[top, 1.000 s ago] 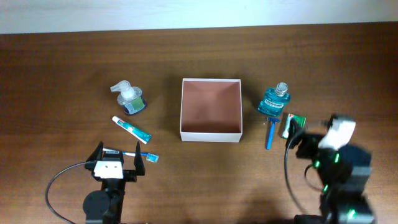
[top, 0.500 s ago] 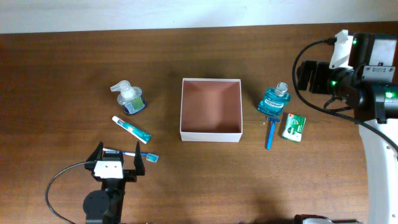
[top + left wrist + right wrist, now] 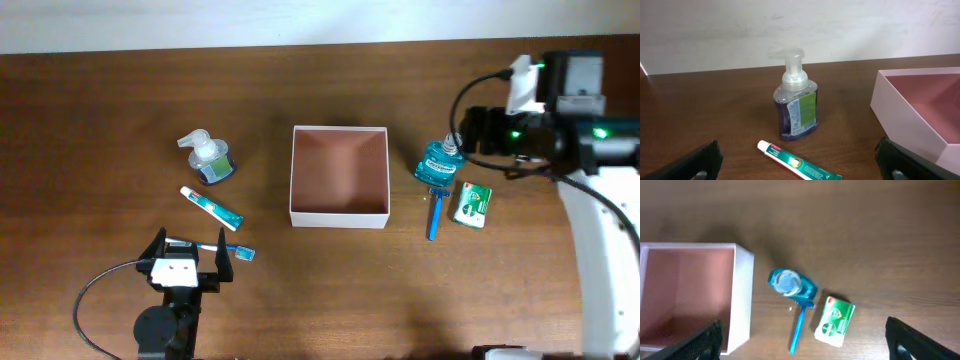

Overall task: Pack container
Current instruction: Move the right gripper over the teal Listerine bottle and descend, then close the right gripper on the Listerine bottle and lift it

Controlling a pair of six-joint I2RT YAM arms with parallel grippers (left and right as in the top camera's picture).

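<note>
The container (image 3: 338, 219), a square white-walled box with a pinkish-brown inside, sits at the table's middle; it also shows in the left wrist view (image 3: 900, 120) and the right wrist view (image 3: 742, 300). My left gripper (image 3: 189, 250) is open and raised well above the table at the front left, with a toothbrush (image 3: 238, 251) lying on the table below it. A toothpaste tube (image 3: 211, 207) and a soap pump bottle (image 3: 207, 158) lie beyond it. My right gripper (image 3: 487, 130) is open and raised just right of a blue mouthwash bottle (image 3: 441, 160). Below it lie a blue razor (image 3: 436, 214) and a green box (image 3: 472, 203).
The table is dark brown wood, with a white wall along its far edge (image 3: 300, 22). The right arm's white link (image 3: 600, 250) runs down the right side. A cable (image 3: 100, 290) loops beside the left arm's base.
My right arm swung up from the front right to the back right, then shifted left toward the mouthwash bottle. The left arm and all objects have not moved.
</note>
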